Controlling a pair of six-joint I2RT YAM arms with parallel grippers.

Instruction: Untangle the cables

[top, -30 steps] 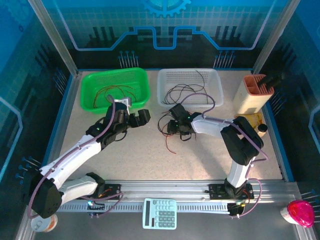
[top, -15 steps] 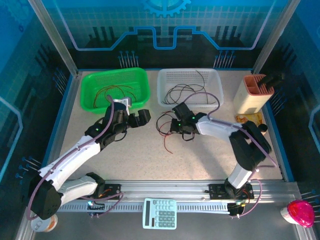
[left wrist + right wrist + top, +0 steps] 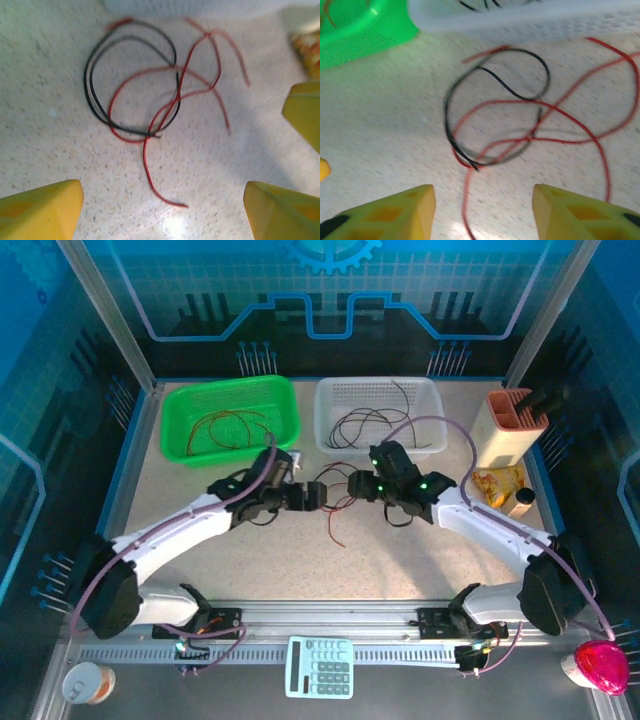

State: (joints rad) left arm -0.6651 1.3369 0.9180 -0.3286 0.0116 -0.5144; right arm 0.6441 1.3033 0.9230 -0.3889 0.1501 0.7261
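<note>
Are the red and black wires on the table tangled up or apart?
Tangled. The cables lie on the table with red strands crossing through the black loop in several places.

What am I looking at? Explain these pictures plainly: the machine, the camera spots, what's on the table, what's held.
Two robot arms are bolted to a table. One picture looks down from above; the other two come from wrist cameras, yellow fingertips at the edges. The left hand and right hand face a tangle of red and black wires on the table. Both hands are open, holding nothing. More wires lie in the green basket and white basket.
</note>
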